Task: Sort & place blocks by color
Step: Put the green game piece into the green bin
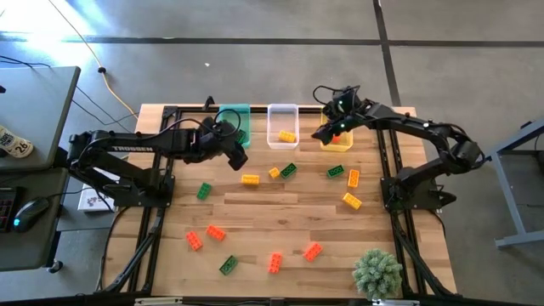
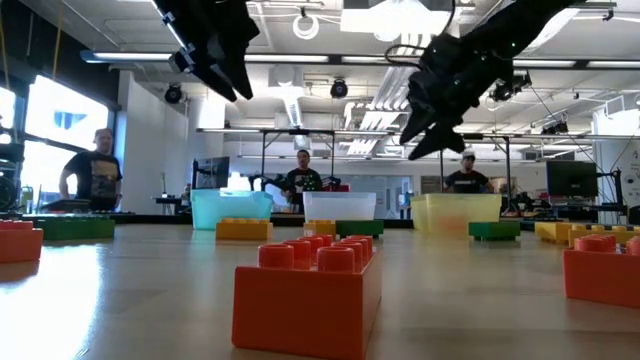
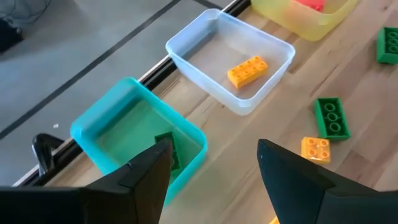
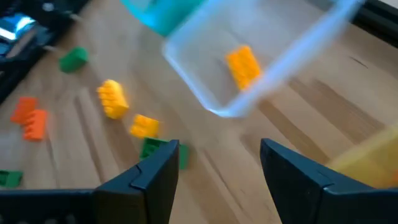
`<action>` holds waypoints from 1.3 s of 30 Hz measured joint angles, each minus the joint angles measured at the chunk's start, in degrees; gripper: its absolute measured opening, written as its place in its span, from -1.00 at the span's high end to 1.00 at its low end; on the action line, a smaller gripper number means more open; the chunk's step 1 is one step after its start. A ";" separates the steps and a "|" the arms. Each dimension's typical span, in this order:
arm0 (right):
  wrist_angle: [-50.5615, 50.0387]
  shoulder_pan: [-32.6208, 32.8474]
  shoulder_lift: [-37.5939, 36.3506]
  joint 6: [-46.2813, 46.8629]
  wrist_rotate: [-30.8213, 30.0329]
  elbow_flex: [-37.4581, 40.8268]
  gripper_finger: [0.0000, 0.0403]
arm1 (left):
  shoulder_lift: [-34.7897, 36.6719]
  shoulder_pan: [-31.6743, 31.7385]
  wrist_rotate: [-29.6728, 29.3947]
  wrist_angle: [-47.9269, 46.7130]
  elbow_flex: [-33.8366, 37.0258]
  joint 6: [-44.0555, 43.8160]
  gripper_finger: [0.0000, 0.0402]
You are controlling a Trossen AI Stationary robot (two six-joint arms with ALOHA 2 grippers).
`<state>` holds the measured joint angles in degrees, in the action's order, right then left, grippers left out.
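Small studded blocks in green, yellow and orange-red lie scattered on the wooden table. Along the far edge stand a teal bin holding a green block, a clear bin holding a yellow block, and a yellow bin holding a red block. My left gripper hovers open and empty above the table just near of the teal bin. My right gripper hangs open and empty in the air beside the yellow bin, toward the clear bin.
Loose blocks: yellow, yellow, green, green, orange, yellow, green, and several orange and green ones toward the near edge. A fuzzy green plant stands at the near right corner. People stand in the room behind.
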<state>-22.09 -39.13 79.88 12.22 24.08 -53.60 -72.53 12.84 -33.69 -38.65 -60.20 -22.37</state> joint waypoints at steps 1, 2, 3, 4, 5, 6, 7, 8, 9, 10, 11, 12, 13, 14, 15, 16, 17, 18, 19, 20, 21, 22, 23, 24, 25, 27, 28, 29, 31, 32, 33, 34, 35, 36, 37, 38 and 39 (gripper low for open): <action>1.23 1.04 0.00 0.80 -0.28 0.00 -0.04 | 0.00 0.14 0.00 -0.21 0.00 -0.02 -0.12; 2.49 2.07 0.00 1.32 -0.93 0.00 -0.05 | 0.00 0.34 0.01 -0.53 0.00 -0.01 -0.12; 3.83 3.17 0.00 1.91 -1.53 0.00 -0.05 | 0.00 0.49 0.02 -0.98 0.00 -0.02 -0.12; 5.25 4.11 0.00 2.06 -1.67 0.00 -0.05 | 0.00 0.72 0.04 -1.31 0.00 -0.02 -0.12; 6.70 5.01 0.00 1.28 -1.77 0.00 -0.05 | 0.00 0.90 0.05 -1.61 0.00 -0.02 -0.12; 8.10 5.85 0.00 -0.33 -1.62 0.00 -0.05 | 0.00 1.07 0.10 -2.05 0.00 -0.05 -0.12; 9.40 6.79 0.00 -2.60 -1.38 0.00 -0.05 | 0.00 1.24 0.48 -2.49 0.00 -0.31 -0.12; 10.59 7.64 0.00 -4.92 -1.34 0.00 -0.05 | 0.00 1.46 1.26 -2.78 0.00 -0.88 -0.12; 11.67 8.49 0.00 -7.32 -1.34 0.00 -0.05 | 0.00 1.66 2.43 -2.82 0.02 -1.56 -0.12; 12.61 9.26 0.00 -9.68 -1.31 0.00 -0.05 | 0.00 1.89 3.87 -2.84 0.02 -2.32 -0.12; 13.45 10.06 0.00 -11.69 -1.33 0.00 -0.05 | 0.00 2.14 5.44 -2.98 0.02 -2.96 -0.12; 14.11 10.81 0.00 -13.65 -1.35 0.00 -0.05 | 0.00 2.33 6.96 -3.18 0.02 -3.54 -0.12; 14.66 11.53 0.00 -15.68 -1.44 0.00 -0.05 | 0.00 2.58 8.29 -3.28 0.02 -3.94 -0.12; 15.17 12.22 0.00 -18.01 -1.50 0.00 -0.05 | 0.00 2.71 9.45 -3.36 0.02 -4.02 -0.12; 15.55 12.83 0.00 -20.64 -1.51 0.00 -0.05 | 0.00 2.84 10.43 -3.37 0.02 -4.02 -0.12; 15.90 13.48 0.00 -23.40 -1.49 0.00 -0.05 | 0.00 2.91 11.19 -3.39 0.02 -4.02 -0.12; 16.21 14.13 0.00 -26.34 -1.45 0.00 -0.05 | 0.00 2.91 11.48 -3.39 0.02 -4.02 -0.12; 16.61 14.75 0.00 -29.04 -1.47 0.00 -0.05 | 0.00 2.91 11.50 -3.39 0.02 -3.94 -0.12; 17.09 15.32 0.02 -31.29 -1.49 0.00 -0.05 | 0.00 2.91 11.50 -3.39 0.02 -3.37 -0.12; 17.78 15.81 0.26 -33.01 -1.44 0.00 -0.05 | 0.00 2.91 11.51 -3.39 0.02 -2.70 -0.12; 18.77 16.32 0.68 -33.91 -1.44 0.00 -0.05 | 0.00 2.91 11.55 -3.39 0.02 -2.33 -0.12; 19.40 16.65 1.18 -34.03 -1.42 0.00 -0.05 | 0.00 2.91 11.55 -3.39 0.02 -2.24 -0.12; 20.17 16.99 1.82 -34.14 -1.36 0.00 -0.05 | 0.00 2.91 11.60 -3.40 0.02 -2.23 -0.12; 21.07 17.39 2.61 -34.23 -1.36 0.00 -0.05 | 0.00 2.91 11.66 -3.43 0.02 -2.23 -0.12; 21.48 17.76 3.43 -34.38 -1.38 0.00 -0.05 | 0.00 2.91 11.69 -3.46 0.02 -2.17 -0.12; 21.68 18.56 5.12 -35.03 -1.40 0.00 -0.05 | 0.00 2.91 11.75 -3.54 0.02 -2.03 -0.12; 21.90 18.95 5.92 -35.28 -1.45 0.00 -0.05 | 0.00 2.91 11.78 -3.56 0.02 -2.03 -0.12; 21.95 19.33 6.60 -35.44 -1.47 0.00 -0.05 | 0.00 2.91 11.78 -3.59 0.02 -2.02 -0.12; 22.09 20.02 8.08 -35.75 -1.51 0.00 -0.05 | 0.00 2.91 11.77 -3.59 0.02 -1.77 -0.12; 21.99 20.30 8.89 -36.23 -1.51 0.00 -0.05 | 0.00 2.91 11.78 -3.59 0.02 -1.38 -0.12; 21.89 20.56 9.69 -36.72 -1.52 0.00 -0.05 | 0.00 2.93 11.76 -3.59 0.02 -1.05 -0.12; 21.87 20.81 10.46 -37.17 -1.55 0.00 -0.05 | 0.00 2.93 11.76 -3.59 0.02 -1.03 -0.12; 21.97 21.04 11.20 -37.72 -1.54 0.00 -0.05 | 0.00 2.93 11.76 -3.59 0.02 -1.03 -0.12; 22.01 21.26 11.94 -37.88 -1.56 0.00 -0.05 | 0.00 2.91 11.76 -3.57 0.02 -1.01 -0.12; 21.82 21.37 12.72 -38.00 -1.55 0.00 -0.05 | 0.00 2.92 11.76 -3.57 0.02 -1.02 -0.12; 21.73 21.53 13.57 -38.03 -1.58 0.00 -0.05 | -0.01 2.91 11.76 -3.59 0.02 -1.03 -0.12; 21.65 21.62 14.25 -38.03 -1.58 0.00 -0.05 | -0.02 2.91 11.76 -3.59 0.02 -1.03 -0.12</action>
<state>-0.45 -17.51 94.13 -25.80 22.50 -53.60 -72.55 15.75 -21.93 -42.24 -60.18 -23.40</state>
